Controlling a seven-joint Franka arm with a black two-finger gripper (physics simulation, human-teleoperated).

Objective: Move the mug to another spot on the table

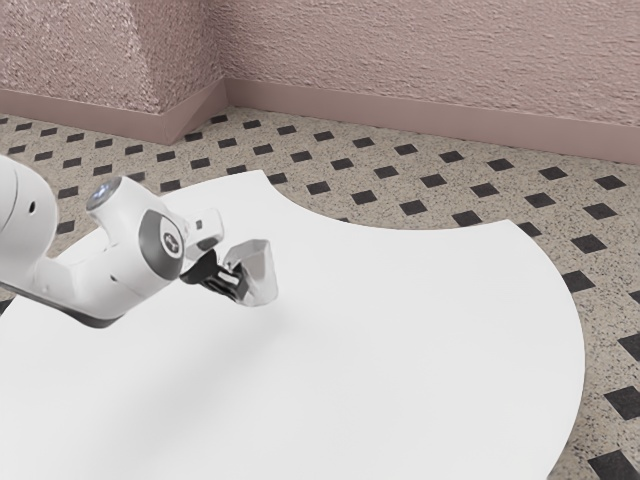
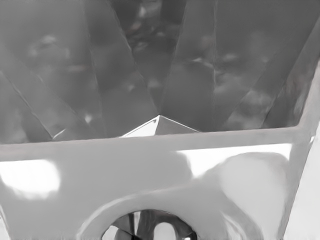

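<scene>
The exterior camera is sitting high at the side of the arm [image 1: 90,250], looking down at a slant across the white desk [image 1: 420,340] toward the checkered floor [image 1: 450,180] and the pink walls [image 1: 450,50] meeting in a corner. It is standing well back, taking in most of the desk's curved edge, with the arm coming in from the exterior view's left. The wrist camera is riding on the hand, very near the mug [image 2: 160,65], facing its faceted grey wall and rim. Both views are sharing that mug [image 1: 256,270], seen at the arm's tip in the exterior view.
</scene>
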